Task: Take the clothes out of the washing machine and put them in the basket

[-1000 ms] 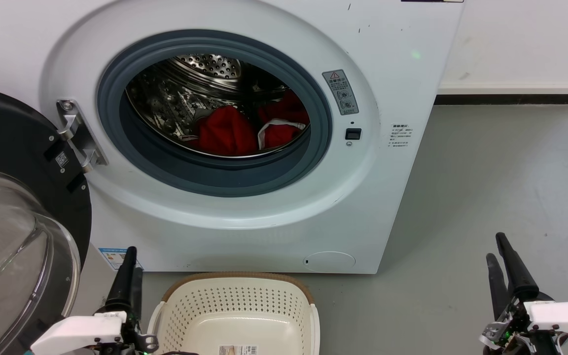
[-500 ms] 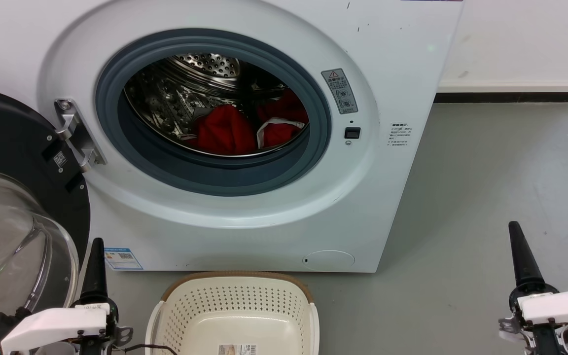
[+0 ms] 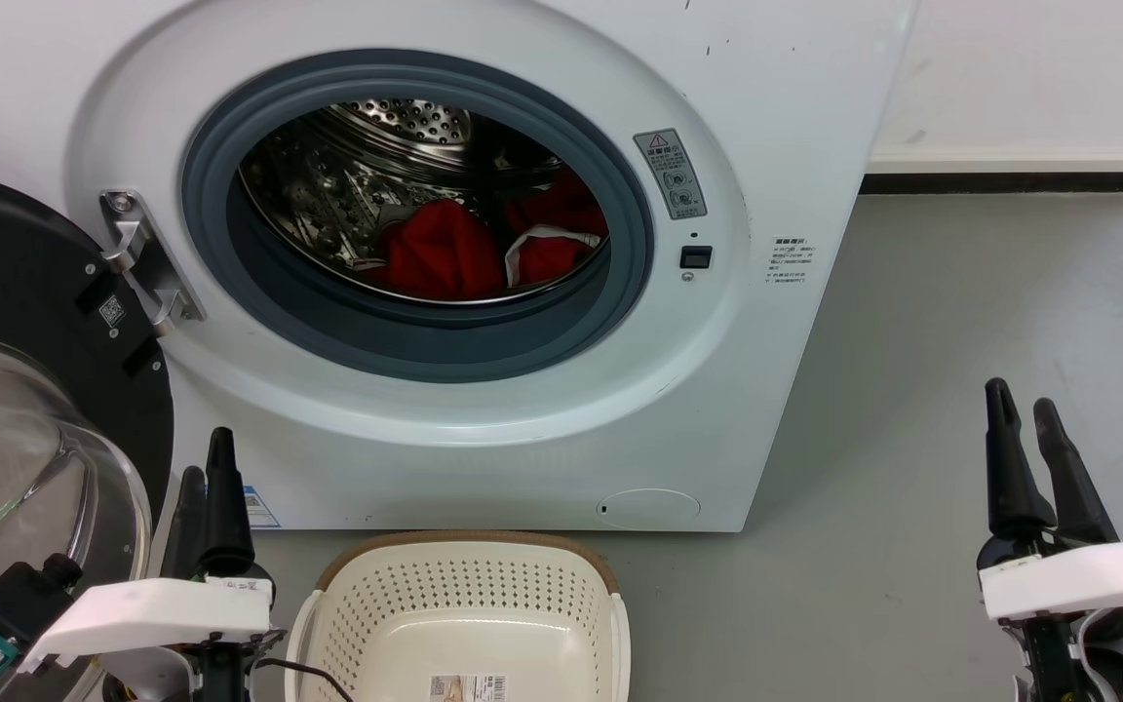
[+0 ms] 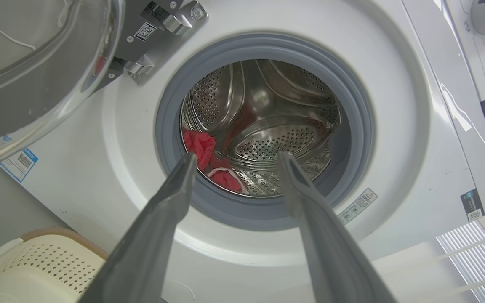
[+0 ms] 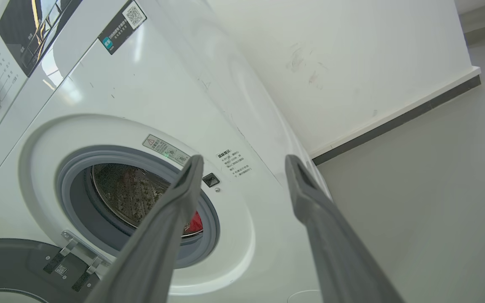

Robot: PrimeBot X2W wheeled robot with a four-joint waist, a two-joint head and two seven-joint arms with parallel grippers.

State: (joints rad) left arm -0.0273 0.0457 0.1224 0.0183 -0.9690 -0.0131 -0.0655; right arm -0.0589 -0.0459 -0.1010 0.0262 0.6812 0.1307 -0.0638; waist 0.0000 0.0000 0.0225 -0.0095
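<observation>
Lying low in the steel drum of the large white front-loading washing machine: bright red fabric clothes with white trim. Small cream perforated plastic basket on the floor just before it. Left pincer beside the basket, fingers apart; right pincer well off right, fingers apart.

Your left claw and right claw both point up, fingers parted, white wrists lying level just below them.
</observation>
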